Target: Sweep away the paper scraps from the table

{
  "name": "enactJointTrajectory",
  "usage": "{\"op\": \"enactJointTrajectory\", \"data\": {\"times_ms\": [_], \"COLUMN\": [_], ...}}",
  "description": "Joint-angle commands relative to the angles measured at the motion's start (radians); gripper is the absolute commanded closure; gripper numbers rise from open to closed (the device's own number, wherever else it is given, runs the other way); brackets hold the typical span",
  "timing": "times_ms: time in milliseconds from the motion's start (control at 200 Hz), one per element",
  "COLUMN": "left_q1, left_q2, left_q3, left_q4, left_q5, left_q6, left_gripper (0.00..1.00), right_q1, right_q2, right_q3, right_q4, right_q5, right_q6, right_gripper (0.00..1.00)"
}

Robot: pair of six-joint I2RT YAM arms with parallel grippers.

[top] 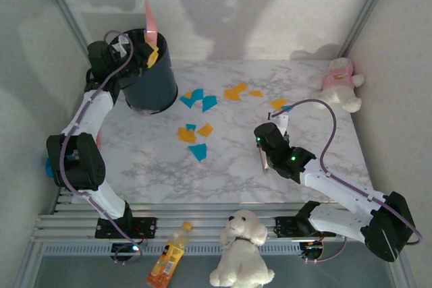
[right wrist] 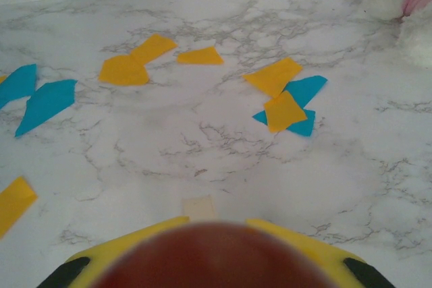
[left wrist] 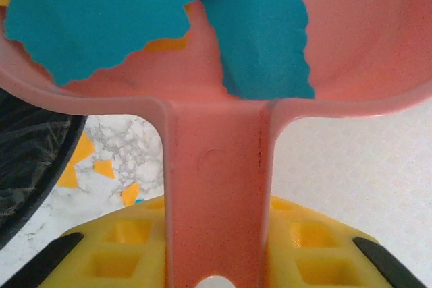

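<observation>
My left gripper (top: pixel 138 55) is raised over a black bin (top: pixel 150 84) and is shut on the handle of a pink dustpan (top: pixel 150 21). In the left wrist view the handle (left wrist: pixel 216 180) runs between the yellow fingers (left wrist: pixel 115 247), and the pan holds teal paper scraps (left wrist: pixel 101 18) and an orange bit. More orange and teal paper scraps (top: pixel 196 97) lie spread over the marble table (top: pixel 148 166), some near its middle (top: pixel 192 134). My right gripper (top: pixel 268 141) hovers low at centre right, shut on a blurred dark red thing (right wrist: pixel 216 254). Orange and teal scraps (right wrist: pixel 287 102) lie ahead of it.
A pink-and-white plush toy (top: pixel 341 82) sits at the table's far right. A white plush dog (top: pixel 239 247) and a juice bottle (top: pixel 169 257) lie in front of the silver rail frame (top: pixel 202 219). The bin's rim (left wrist: pixel 27 166) shows beside the dustpan.
</observation>
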Motion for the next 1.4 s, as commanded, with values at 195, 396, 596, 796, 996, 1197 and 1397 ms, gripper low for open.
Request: {"op": "enactJointTrajectory", "data": {"times_ms": [195,396,596,796,996,1197,1397], "left_q1": [0.013,0.012,0.011,0.01,0.007,-0.001,-0.001], "left_q2": [-0.051,-0.071,-0.072,-0.056,-0.05,-0.048,-0.071], "left_q3": [-0.104,-0.157,-0.209,-0.247,-0.284,-0.29,-0.279], "left_q4": [0.293,0.422,0.576,0.726,0.824,0.862,0.783], "left_q5": [-0.04,-0.07,-0.089,-0.101,-0.127,-0.131,-0.135], "left_q6": [-0.233,-0.362,-0.508,-0.649,-0.74,-0.773,-0.706], "left_gripper": [1.0,1.0,1.0,1.0,1.0,1.0,1.0], "right_q1": [-0.006,-0.006,-0.006,-0.007,-0.006,-0.006,-0.006], "right_q2": [0.002,0.001,0.003,0.007,0.013,0.011,0.001], "right_q3": [0.034,0.035,0.039,0.042,0.045,0.046,0.042], "right_q4": [-0.002,-0.005,-0.01,-0.006,-0.006,-0.008,-0.012], "right_q5": [0.005,0.004,0.005,0.004,0.002,-0.001,0.0], "right_q6": [0.009,0.009,0.009,0.006,0.005,0.006,0.008], "right_gripper": [1.0,1.0,1.0,1.0,1.0,1.0,1.0]}}
